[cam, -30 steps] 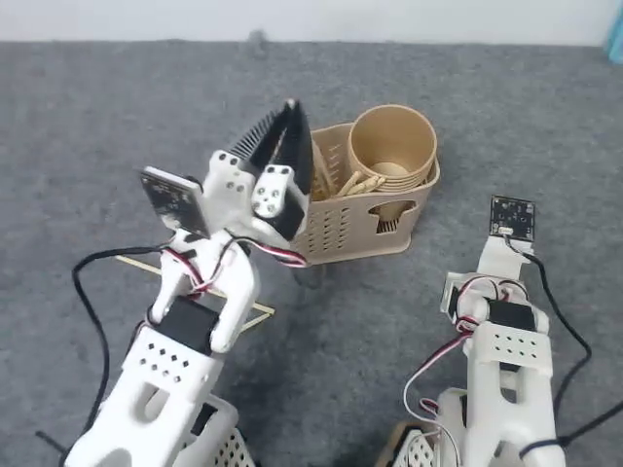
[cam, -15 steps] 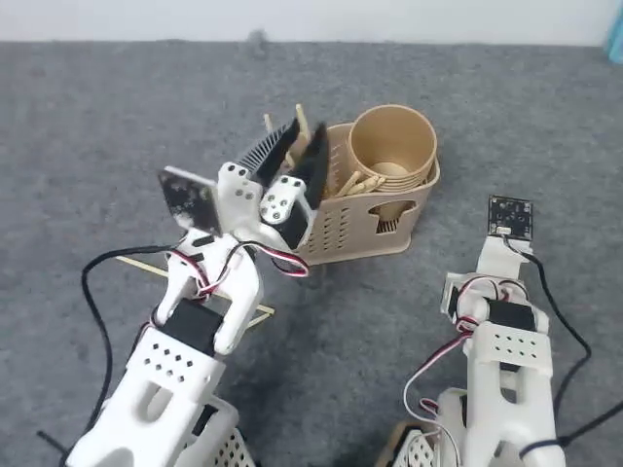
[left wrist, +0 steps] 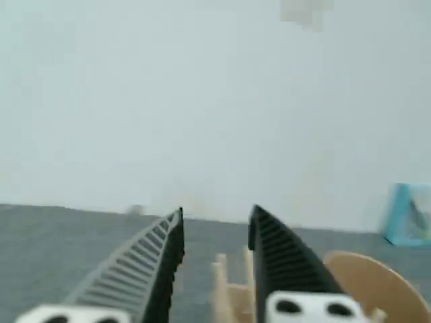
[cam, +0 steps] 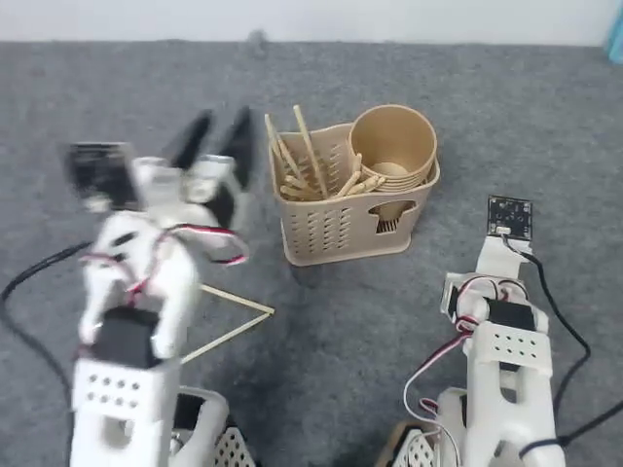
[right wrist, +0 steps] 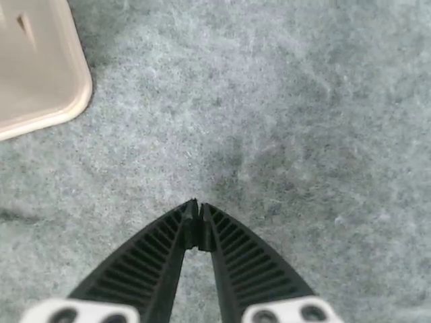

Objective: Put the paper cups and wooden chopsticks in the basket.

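Observation:
A beige slotted basket [cam: 341, 229] stands mid-table with stacked paper cups [cam: 392, 146] in its right part and several wooden chopsticks [cam: 300, 161] leaning in its left part. Two more chopsticks [cam: 234, 313] lie in a V on the grey carpet in front of the left arm. My left gripper [cam: 216, 134] hangs open and holds nothing, up in the air left of the basket; its own view has the open gripper [left wrist: 217, 215] above the chopsticks [left wrist: 225, 293] and a cup rim [left wrist: 367, 276]. My right gripper [right wrist: 197, 205] is shut on nothing, low over bare carpet near a basket corner [right wrist: 34, 67].
The right arm [cam: 501, 336] stands at the front right, apart from the basket. Grey carpet covers the table, with free room behind and to the right of the basket. A blue object [left wrist: 407, 215] sits far off at the back right.
The left gripper opened and let chopsticks drop into the basket, then swung left away from it. The right arm has not moved.

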Controlling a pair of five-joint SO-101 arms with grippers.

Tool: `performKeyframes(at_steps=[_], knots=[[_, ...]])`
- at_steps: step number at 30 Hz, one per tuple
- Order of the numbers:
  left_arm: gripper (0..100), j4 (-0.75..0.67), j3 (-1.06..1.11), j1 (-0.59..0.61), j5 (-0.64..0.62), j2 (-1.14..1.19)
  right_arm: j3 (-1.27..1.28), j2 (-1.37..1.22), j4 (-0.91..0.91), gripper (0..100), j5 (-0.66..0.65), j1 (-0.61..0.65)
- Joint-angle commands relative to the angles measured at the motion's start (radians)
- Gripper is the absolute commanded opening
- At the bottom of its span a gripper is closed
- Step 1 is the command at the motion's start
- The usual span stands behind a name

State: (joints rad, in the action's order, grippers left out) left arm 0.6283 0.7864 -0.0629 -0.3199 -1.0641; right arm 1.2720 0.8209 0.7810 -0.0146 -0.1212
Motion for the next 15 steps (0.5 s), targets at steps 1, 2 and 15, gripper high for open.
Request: performKeyframes(at_steps=[1, 2, 15], knots=[[6, 0.170, -0.116, 0.226, -0.005, -0.038, -0.006, 0.027, -0.010, 0.8, -0.014, -0.001], [4, 0.207, -0.122, 0.270, -0.005, -0.034, -0.006, 0.025, -0.010, 0.8, -0.014, 0.001], [1, 0.367, 0.031, 0.626, -0.103, 0.239, -0.005, 0.018, -0.010, 0.8, -0.014, 0.005]])
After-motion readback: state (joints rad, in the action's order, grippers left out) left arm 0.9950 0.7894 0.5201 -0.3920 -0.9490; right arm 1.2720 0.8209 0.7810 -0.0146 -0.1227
